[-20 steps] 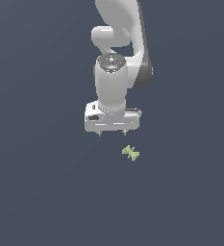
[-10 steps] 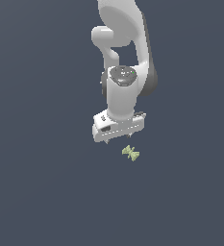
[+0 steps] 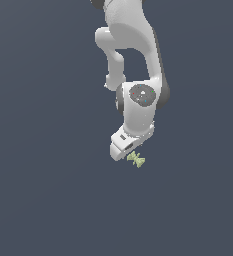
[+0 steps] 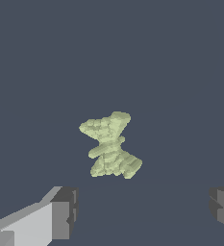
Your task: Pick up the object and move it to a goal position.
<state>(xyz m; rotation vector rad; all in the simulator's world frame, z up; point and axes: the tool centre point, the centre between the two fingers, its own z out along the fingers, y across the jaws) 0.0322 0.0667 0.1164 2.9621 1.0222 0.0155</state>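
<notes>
1. Pale yellow-green object (image 4: 110, 146) lies on the dark floor (image 3: 48, 190), just beyond your gripper (image 4: 142, 211).
2. Jaws stand spread, holding nothing.
3. Centre over its thin middle before you descend and close.

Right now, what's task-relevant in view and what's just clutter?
Task-relevant:
- object, pale yellow-green, bow-tie shaped, lying on the floor
- gripper, jaws open, nothing held, object ahead of the gap

Just lying about:
- nothing else visible; only the plain dark floor
</notes>
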